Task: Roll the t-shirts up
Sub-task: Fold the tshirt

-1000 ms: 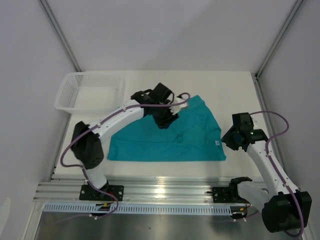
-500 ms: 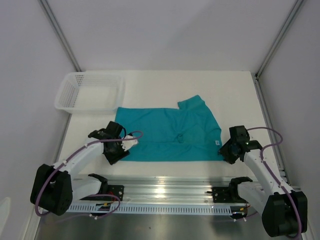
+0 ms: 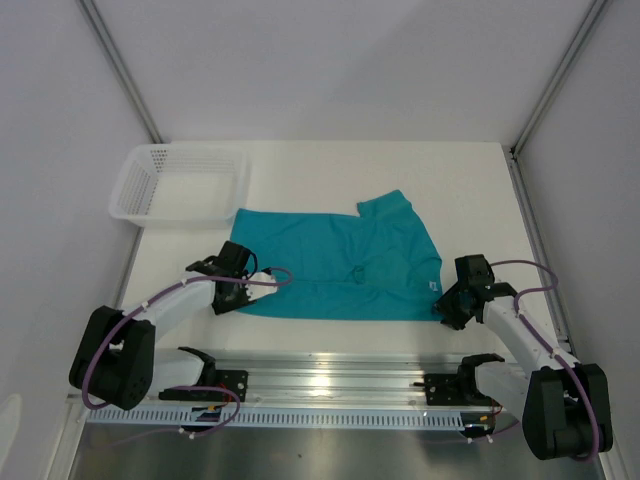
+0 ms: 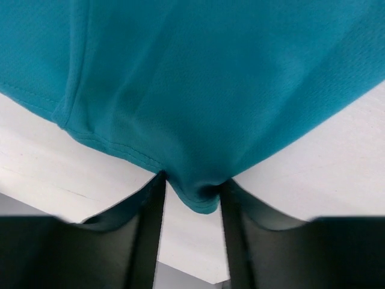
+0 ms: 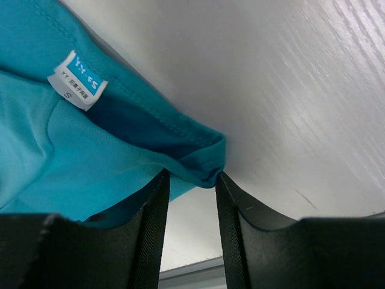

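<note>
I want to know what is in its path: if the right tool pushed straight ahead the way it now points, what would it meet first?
The teal t-shirt. Its folded corner already sits between the fingers of the right tool, so cloth comes first. Beyond that corner only bare white table shows, though depth there is hard to judge.

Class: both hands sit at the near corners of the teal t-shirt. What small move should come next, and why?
Probably close both hands. The left hand and right hand each have a near corner of the t-shirt between their fingers, and it still lies flat and unrolled.
</note>
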Robot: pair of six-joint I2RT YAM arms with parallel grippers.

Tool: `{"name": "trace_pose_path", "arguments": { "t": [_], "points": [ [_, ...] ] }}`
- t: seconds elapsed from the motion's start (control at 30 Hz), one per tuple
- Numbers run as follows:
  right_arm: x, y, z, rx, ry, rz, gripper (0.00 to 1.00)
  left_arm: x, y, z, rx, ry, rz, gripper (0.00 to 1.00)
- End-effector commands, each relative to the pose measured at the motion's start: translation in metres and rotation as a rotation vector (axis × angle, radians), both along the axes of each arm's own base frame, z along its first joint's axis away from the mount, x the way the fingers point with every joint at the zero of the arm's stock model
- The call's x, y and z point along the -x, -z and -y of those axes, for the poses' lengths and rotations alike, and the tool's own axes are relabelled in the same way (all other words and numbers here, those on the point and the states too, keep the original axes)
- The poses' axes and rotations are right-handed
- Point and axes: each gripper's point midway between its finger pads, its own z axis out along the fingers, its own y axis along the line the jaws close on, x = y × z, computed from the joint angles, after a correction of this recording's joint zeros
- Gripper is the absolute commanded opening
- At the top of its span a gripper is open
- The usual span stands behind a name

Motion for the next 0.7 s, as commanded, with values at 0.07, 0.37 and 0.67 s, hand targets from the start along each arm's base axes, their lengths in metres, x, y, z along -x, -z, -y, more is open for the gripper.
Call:
{"name": "trace_pose_path", "arguments": {
  "t": [0.07,0.37,0.67],
  "points": [
    [-0.003,0.008,0.003,0.016,0.022,-0.005,0.39,0.015,0.013,0.007,0.053,0.009,-0.071,0.28],
    [0.008,-0.002,0.014,0.065,0.067,-0.036,0.00,0.011,-0.011,0.012,0.102,-0.032,-0.003,0.01],
    [0.028,-0.031,-0.001,0.019,0.015,-0.114,0.00,0.032,-0.030,0.015,0.145,-0.075,-0.055,0.01]
  ]
}}
